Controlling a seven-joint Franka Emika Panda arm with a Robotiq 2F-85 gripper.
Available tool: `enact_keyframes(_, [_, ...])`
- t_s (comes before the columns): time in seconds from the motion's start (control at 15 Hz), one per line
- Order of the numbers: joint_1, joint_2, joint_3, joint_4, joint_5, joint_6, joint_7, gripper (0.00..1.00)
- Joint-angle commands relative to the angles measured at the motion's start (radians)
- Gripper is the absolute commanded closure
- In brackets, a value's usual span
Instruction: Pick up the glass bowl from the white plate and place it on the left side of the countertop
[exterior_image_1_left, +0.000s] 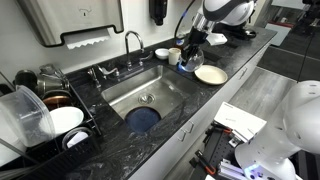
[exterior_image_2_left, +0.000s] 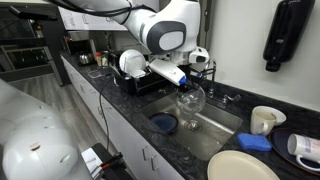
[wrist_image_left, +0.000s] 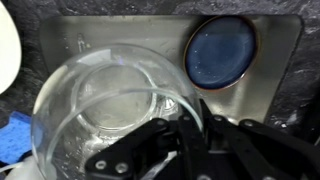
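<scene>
The clear glass bowl (wrist_image_left: 110, 110) fills the wrist view, its rim pinched between my gripper's (wrist_image_left: 190, 125) black fingers. In both exterior views the bowl (exterior_image_2_left: 190, 100) hangs in the air over the sink (exterior_image_2_left: 205, 125), held by the gripper (exterior_image_2_left: 183, 84). It also shows in an exterior view (exterior_image_1_left: 184, 58) near the right end of the sink. The white plate (exterior_image_1_left: 210, 75) lies bare on the dark countertop to the right of the sink, and also shows in an exterior view (exterior_image_2_left: 240, 166).
A blue plate (exterior_image_1_left: 142, 118) lies in the sink basin. A faucet (exterior_image_1_left: 133, 45) stands behind the sink. A dish rack (exterior_image_1_left: 45, 115) with dishes fills the left counter. A white mug (exterior_image_2_left: 263, 120) and blue sponge (exterior_image_2_left: 255, 142) sit by the plate.
</scene>
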Motion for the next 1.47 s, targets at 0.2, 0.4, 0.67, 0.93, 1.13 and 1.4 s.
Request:
enact_keyframes(0.2, [0.135,-0.02,0.098,-0.047,0.1,-0.016,-0.032,0.98])
enact_keyframes(0.4, [0.201,0.006,0.155,-0.046,0.122,-0.005,-0.033,0.98])
enact_keyframes(0.67, [0.265,0.046,0.218,-0.034,0.138,0.017,-0.033,0.98])
enact_keyframes(0.93, [0.271,0.036,0.244,-0.048,0.126,0.004,-0.008,0.9])
enact_keyframes(1.13, [0.267,0.036,0.243,-0.048,0.126,0.004,-0.005,0.9])
enact_keyframes(1.4, [0.265,0.036,0.241,-0.048,0.126,0.004,-0.005,0.9])
